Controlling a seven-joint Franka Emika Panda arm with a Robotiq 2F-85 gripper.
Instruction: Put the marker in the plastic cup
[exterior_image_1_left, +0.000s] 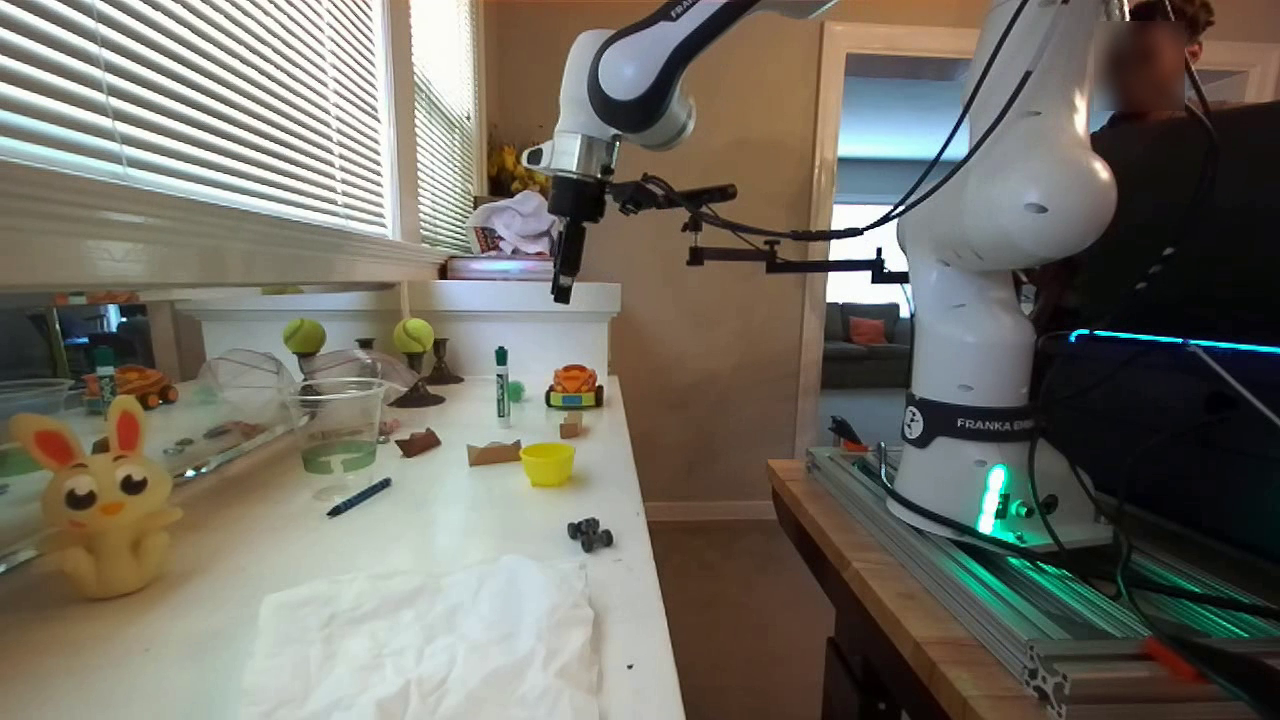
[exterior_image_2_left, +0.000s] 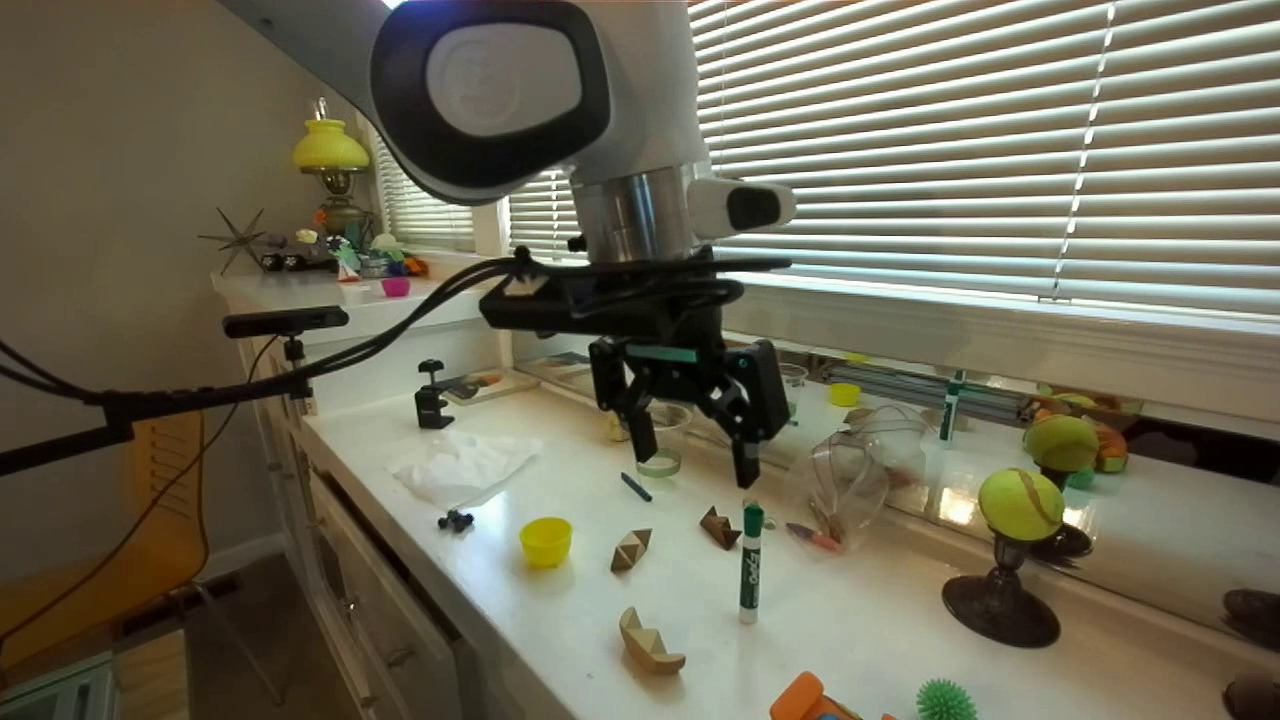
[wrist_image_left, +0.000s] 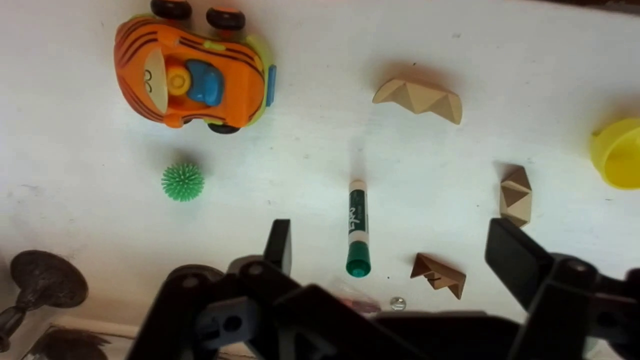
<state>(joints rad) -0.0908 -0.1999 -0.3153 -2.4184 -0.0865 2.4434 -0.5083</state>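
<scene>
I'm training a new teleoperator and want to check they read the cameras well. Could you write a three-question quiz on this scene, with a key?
1. Multiple choice: How is the marker placed on the white counter?
A: lying on its side
B: standing upright
C: leaning steeply

2. True or false: The gripper is open and holds nothing.

3. Fill in the blank: In both exterior views, a slim dark pen lies beside the clear plastic ____.

Key:
1: B
2: True
3: cup
</scene>
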